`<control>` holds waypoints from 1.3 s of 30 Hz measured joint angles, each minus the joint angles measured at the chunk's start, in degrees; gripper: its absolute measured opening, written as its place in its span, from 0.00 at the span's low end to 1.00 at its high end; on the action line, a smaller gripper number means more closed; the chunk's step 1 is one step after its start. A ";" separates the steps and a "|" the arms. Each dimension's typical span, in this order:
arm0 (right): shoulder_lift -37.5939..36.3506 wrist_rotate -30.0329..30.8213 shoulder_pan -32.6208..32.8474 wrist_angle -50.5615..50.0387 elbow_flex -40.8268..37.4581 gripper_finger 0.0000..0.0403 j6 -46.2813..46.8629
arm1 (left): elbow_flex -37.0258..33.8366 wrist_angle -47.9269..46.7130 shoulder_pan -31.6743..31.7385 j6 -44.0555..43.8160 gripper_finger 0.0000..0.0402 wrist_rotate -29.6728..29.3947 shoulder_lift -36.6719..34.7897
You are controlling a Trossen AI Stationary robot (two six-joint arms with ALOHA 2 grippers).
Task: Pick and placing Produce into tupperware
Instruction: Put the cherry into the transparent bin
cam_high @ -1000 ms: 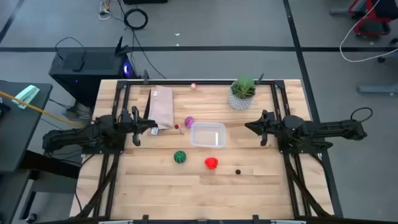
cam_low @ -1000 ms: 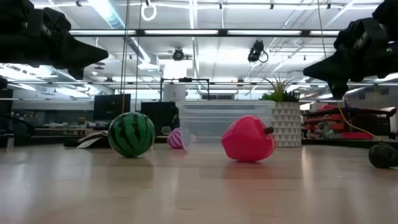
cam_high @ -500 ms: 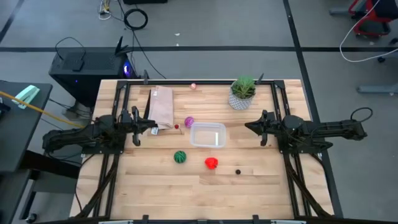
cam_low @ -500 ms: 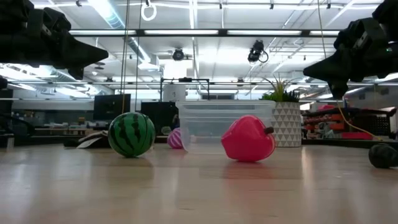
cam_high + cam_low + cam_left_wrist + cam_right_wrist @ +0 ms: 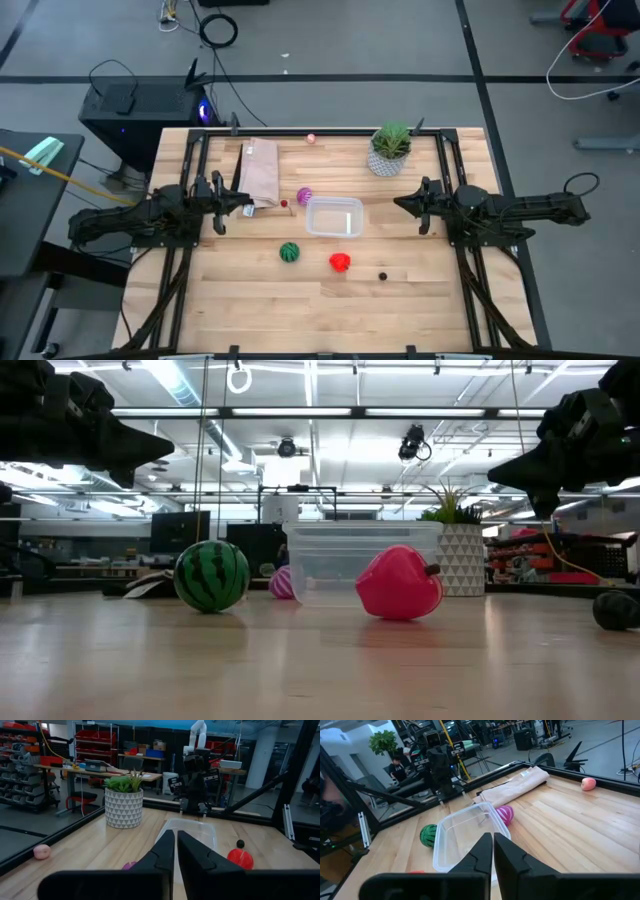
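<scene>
1. At the worktop's [image 5: 400,300] left, the left hand [image 5: 222,207] hovers with fingers closed, empty, beside the folded pink cloth.
2. Centre: the tupperware [image 5: 334,217] sits empty; purple-pink ball [image 5: 304,196], green striped ball [image 5: 289,252] and red lumpy piece [image 5: 340,262] lie around it.
3. Right: potted plant [image 5: 389,150]; right hand [image 5: 413,206] closed, empty.

Bright, even overhead light from long ceiling strip lamps [image 5: 300,400], soft sheen on the worktop [image 5: 320,660] in the low view, faint short shadows under objects, near wood blurred, both wrist views' foreground fingers [image 5: 170,857] dark and soft-focused
</scene>
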 joint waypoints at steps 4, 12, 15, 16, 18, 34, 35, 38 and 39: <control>0.01 0.00 0.00 0.00 0.00 0.06 0.01 | -0.02 0.00 -0.01 0.00 0.07 -0.02 0.00; 0.01 0.00 0.00 0.00 0.00 0.06 -0.01 | -0.02 0.02 -0.01 0.00 0.09 -0.01 0.00; -0.01 0.00 0.00 0.00 0.00 0.06 0.01 | -0.02 0.02 -0.02 0.00 0.08 0.00 0.02; 0.01 0.00 0.00 0.00 0.00 0.06 0.01 | 0.00 0.00 0.00 0.00 0.07 -0.02 0.02; 0.00 0.00 0.00 0.00 0.00 0.06 0.01 | 0.00 0.01 -0.01 0.00 0.06 -0.01 0.02; 0.01 0.00 0.00 0.01 0.00 0.06 0.00 | 0.00 0.00 -0.01 0.00 0.09 0.00 0.01; 0.00 0.00 0.00 0.02 0.00 0.06 0.00 | 0.00 0.00 -0.02 0.00 0.09 0.00 0.01; 0.01 0.00 0.00 0.00 0.00 0.06 0.00 | -0.01 0.00 -0.01 0.00 0.07 -0.01 0.01; -0.01 0.00 0.00 0.02 0.00 0.06 -0.01 | 0.00 0.02 -0.02 0.00 0.07 0.00 0.00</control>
